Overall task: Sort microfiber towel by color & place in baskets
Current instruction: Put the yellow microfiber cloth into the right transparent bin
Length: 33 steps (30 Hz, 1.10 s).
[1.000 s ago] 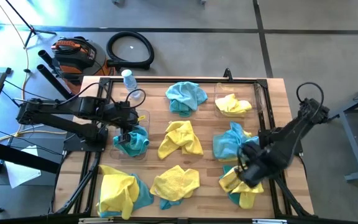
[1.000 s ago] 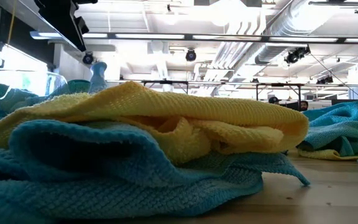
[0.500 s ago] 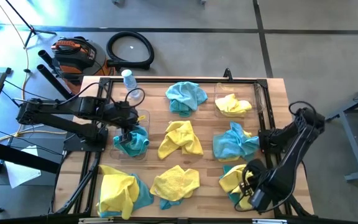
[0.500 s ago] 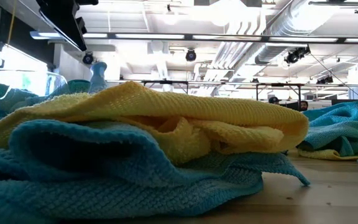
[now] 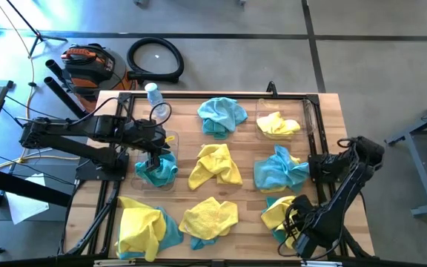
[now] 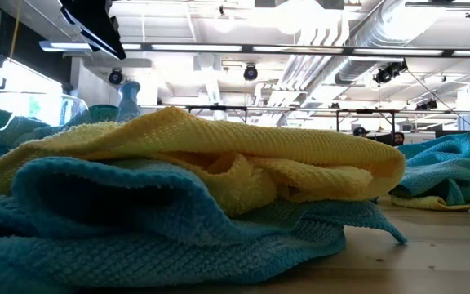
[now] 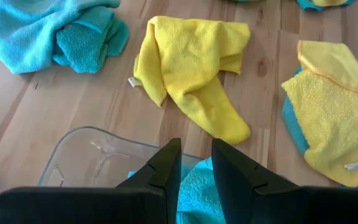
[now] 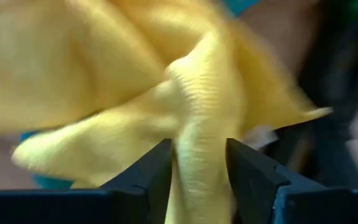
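Yellow and teal microfiber towels lie spread over the wooden table. One clear basket (image 5: 170, 141) at the left holds a teal towel (image 5: 158, 170). A second basket (image 5: 308, 119) at the far right holds a yellow towel (image 5: 276, 124). My left gripper (image 7: 194, 152) hangs part open well above the teal towel (image 7: 194, 186) in the left basket (image 7: 86, 155). It does not touch the towel. My right gripper (image 5: 291, 222) is down on the yellow towel (image 5: 274, 213) at the near right, which lies on a teal one (image 5: 279, 200). It is open. My right gripper comes from above, pointing down, with its open fingers (image 8: 157, 171) on either side of a raised fold (image 8: 197, 149) of the yellow towel. The fold fills the gap between them. The rest of the towel lies on the table and on the teal towel under it.
Several more towels lie in the middle (image 5: 215, 165), the far middle (image 5: 221, 115), the right (image 5: 280, 169) and along the near edge (image 5: 143, 226) (image 5: 210, 216). A water bottle (image 5: 153, 93) stands at the far left corner. A dark metal frame (image 5: 221, 94) runs around the tabletop.
My right gripper has gone toward the table's near edge and down onto the yellow towel at the near right. My left gripper has kept its place over the left basket and has tipped a little.
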Each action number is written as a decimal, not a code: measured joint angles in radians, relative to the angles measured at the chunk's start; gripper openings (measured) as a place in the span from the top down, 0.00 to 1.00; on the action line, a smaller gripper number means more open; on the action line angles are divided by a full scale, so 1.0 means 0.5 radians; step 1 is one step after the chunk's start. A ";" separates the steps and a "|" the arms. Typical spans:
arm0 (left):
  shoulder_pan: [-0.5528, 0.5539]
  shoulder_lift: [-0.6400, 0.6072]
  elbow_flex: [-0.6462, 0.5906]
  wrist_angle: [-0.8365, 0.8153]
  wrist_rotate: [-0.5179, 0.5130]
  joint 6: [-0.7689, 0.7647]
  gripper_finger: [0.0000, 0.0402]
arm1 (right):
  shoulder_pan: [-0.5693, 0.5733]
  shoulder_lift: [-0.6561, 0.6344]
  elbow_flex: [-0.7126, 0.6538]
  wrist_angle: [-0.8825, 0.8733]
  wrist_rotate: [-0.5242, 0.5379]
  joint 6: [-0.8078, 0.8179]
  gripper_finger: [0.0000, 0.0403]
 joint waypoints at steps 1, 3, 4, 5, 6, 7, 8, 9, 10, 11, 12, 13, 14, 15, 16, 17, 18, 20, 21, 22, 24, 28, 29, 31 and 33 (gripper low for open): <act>0.000 0.000 0.000 -0.001 0.000 0.000 0.81 | 0.003 -0.013 -0.045 0.102 0.001 0.012 0.67; 0.000 0.000 0.000 -0.001 0.002 0.002 0.81 | 0.005 -0.025 -0.095 0.220 0.000 0.037 0.73; 0.000 0.000 0.000 -0.001 0.004 0.002 0.81 | 0.004 -0.028 -0.101 0.237 0.001 0.050 0.76; 0.000 0.000 0.000 -0.003 0.005 0.002 0.81 | 0.003 -0.032 -0.102 0.237 0.002 0.053 0.81; 0.000 0.000 0.000 -0.003 0.005 0.002 0.81 | -0.004 -0.034 -0.095 0.225 0.002 0.052 0.86; 0.000 0.000 0.000 -0.003 0.005 0.002 0.81 | -0.014 -0.035 -0.080 0.208 0.002 0.049 0.92; 0.000 0.000 0.000 -0.004 0.005 0.003 0.81 | -0.020 -0.038 -0.066 0.193 0.002 0.045 0.96; 0.000 0.000 0.000 -0.006 0.005 0.004 0.81 | -0.028 -0.045 -0.051 0.186 0.005 0.033 0.97; 0.000 0.000 0.000 -0.010 0.005 0.011 0.81 | -0.037 -0.062 -0.034 0.187 0.012 0.032 0.97; 0.000 0.000 0.000 -0.014 0.004 0.019 0.81 | -0.046 -0.081 -0.010 0.177 0.031 0.034 0.96; 0.000 0.000 0.000 -0.013 0.005 0.020 0.81 | -0.052 -0.103 0.020 0.152 0.061 0.040 0.96; 0.000 0.000 0.000 -0.013 0.004 0.021 0.81 | -0.058 -0.123 0.065 0.103 0.096 0.045 0.97; 0.000 0.000 0.000 -0.016 0.004 0.029 0.81 | -0.070 -0.143 0.114 0.034 0.131 0.045 0.98; 0.000 0.000 0.000 -0.021 0.004 0.058 0.81 | -0.081 -0.162 0.168 -0.048 0.163 0.042 0.99; 0.000 0.000 0.000 -0.028 0.004 0.089 0.81 | -0.092 -0.182 0.228 -0.131 0.203 0.039 0.99; 0.000 0.000 0.000 -0.037 0.004 0.120 0.81 | -0.104 -0.202 0.297 -0.214 0.262 0.032 0.99; 0.000 0.000 0.000 -0.049 0.004 0.136 0.81 | -0.114 -0.221 0.365 -0.301 0.335 0.029 0.99; 0.000 0.000 0.000 -0.069 0.003 0.143 0.81 | -0.140 -0.240 0.528 -0.487 0.487 0.015 0.99; 0.000 0.000 0.000 -0.067 0.003 0.143 0.81 | -0.154 -0.242 0.613 -0.581 0.565 0.011 0.99; 0.000 0.000 0.000 -0.065 0.003 0.144 0.81 | -0.172 -0.248 0.679 -0.602 0.637 -0.007 0.99; 0.000 0.000 0.000 -0.065 0.003 0.144 0.81 | -0.221 -0.295 0.747 -0.562 0.821 -0.133 0.99; 0.000 0.000 0.000 -0.063 0.000 0.178 0.81 | -0.370 -0.349 0.848 -0.577 1.238 -0.349 1.00; 0.000 0.000 0.000 -0.063 -0.001 0.192 0.81 | -0.417 -0.358 0.857 -0.577 1.328 -0.419 1.00; -0.001 0.000 0.000 -0.063 -0.003 0.198 0.81 | -0.544 -0.388 0.879 -0.580 1.439 -0.569 1.00; 0.000 0.000 0.000 -0.063 -0.003 0.198 0.81 | -0.687 -0.425 0.886 -0.582 1.476 -0.738 1.00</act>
